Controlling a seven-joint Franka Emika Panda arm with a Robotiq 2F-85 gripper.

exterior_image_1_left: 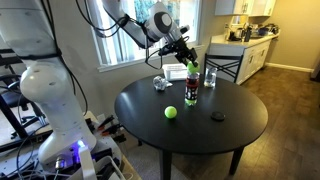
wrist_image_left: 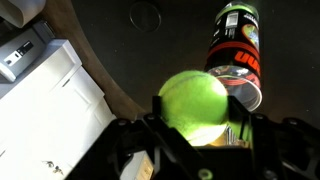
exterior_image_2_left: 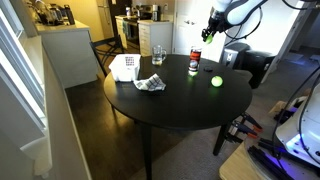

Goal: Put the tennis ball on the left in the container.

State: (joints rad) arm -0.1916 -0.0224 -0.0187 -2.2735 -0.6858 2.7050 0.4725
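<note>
My gripper is shut on a yellow-green tennis ball and holds it in the air above the round black table. In both exterior views the gripper hangs over the table's far part, close to the tall tennis-ball can. The other tennis ball lies free on the table. The container, a low whitish tub, stands at the table's edge in an exterior view, well away from the gripper. I cannot make it out in the wrist view.
A tall tennis-ball can stands just beside the held ball. A clear glass, a crumpled cloth and a small dark disc also sit on the table.
</note>
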